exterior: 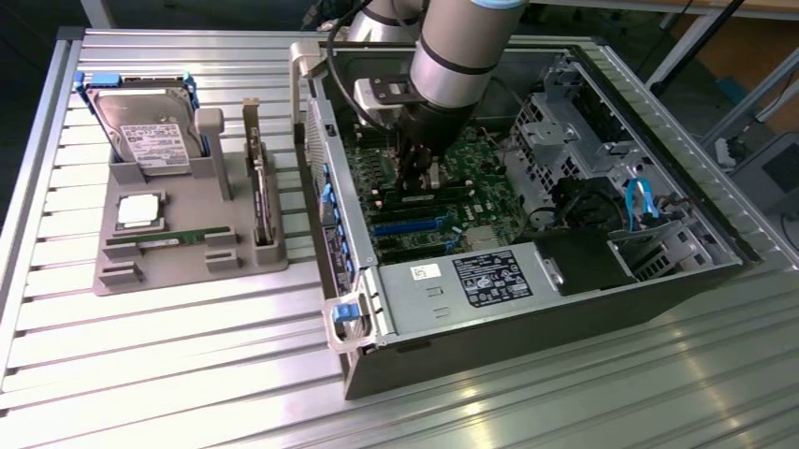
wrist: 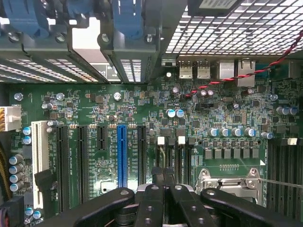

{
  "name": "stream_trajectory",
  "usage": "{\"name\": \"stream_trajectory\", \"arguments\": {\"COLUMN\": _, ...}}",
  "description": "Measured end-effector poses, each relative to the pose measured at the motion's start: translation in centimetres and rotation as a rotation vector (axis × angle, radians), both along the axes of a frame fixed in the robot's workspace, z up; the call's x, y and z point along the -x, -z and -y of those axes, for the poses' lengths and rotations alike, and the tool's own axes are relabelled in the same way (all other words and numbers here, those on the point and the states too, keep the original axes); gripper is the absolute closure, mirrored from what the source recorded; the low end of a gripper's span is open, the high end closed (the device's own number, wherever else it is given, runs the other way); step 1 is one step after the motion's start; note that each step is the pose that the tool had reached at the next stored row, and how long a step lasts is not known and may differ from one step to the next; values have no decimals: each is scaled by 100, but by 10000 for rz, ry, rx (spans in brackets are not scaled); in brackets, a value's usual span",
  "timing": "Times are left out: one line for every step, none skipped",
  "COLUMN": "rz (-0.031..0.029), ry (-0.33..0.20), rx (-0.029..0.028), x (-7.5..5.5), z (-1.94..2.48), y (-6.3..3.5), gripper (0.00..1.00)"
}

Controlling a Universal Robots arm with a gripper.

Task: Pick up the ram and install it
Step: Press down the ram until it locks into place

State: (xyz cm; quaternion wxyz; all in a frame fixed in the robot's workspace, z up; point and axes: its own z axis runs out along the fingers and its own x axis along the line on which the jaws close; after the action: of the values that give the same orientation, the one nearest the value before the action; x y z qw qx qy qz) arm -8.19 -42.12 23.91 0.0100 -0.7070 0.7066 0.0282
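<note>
A long, thin green ram (exterior: 168,239) lies flat in the front slot of the grey parts tray (exterior: 187,271), at the exterior view's left. My gripper (exterior: 418,180) is far from it, reaching down inside the open computer case (exterior: 525,309) over the green motherboard (exterior: 469,220). In the wrist view the gripper (wrist: 164,173) is shut, its black fingers (wrist: 150,198) pressed together with nothing visible between them. The tips hover just above narrow black slots with white clips (wrist: 161,141), next to the processor socket (wrist: 227,182).
The tray also holds a hard drive (exterior: 144,131), a square silver processor (exterior: 138,211) and an upright expansion card (exterior: 258,187). A blue slot (wrist: 121,153), a white slot (wrist: 38,161), drive cage (exterior: 549,140) and power supply (exterior: 487,281) crowd the case.
</note>
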Motion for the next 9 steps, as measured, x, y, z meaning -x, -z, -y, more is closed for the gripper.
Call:
{"name": "stream_trajectory", "arguments": {"rz": 1, "ry": 0, "rx": -1, "x": 0, "z": 0, "y": 1, "gripper": 90}}
{"name": "stream_trajectory", "arguments": {"rz": 2, "ry": 0, "rx": -3, "x": 0, "z": -1, "y": 4, "gripper": 90}}
{"name": "stream_trajectory", "arguments": {"rz": 3, "ry": 0, "rx": -5, "x": 0, "z": -1, "y": 11, "gripper": 90}}
{"name": "stream_trajectory", "arguments": {"rz": 0, "ry": 0, "rx": -1, "x": 0, "z": 0, "y": 22, "gripper": 90}}
{"name": "stream_trajectory", "arguments": {"rz": 0, "ry": 1, "rx": 0, "x": 1, "z": 1, "y": 31, "gripper": 90}}
{"name": "stream_trajectory", "arguments": {"rz": 0, "ry": 2, "rx": 0, "x": 1, "z": 2, "y": 39, "gripper": 90}}
{"name": "stream_trajectory", "arguments": {"rz": 1, "ry": 1, "rx": -1, "x": 0, "z": 4, "y": 47, "gripper": 90}}
{"name": "stream_trajectory", "arguments": {"rz": 0, "ry": 0, "rx": 0, "x": 0, "z": 6, "y": 57, "gripper": 90}}
{"name": "stream_trajectory", "arguments": {"rz": 0, "ry": 1, "rx": 1, "x": 0, "z": 7, "y": 63, "gripper": 90}}
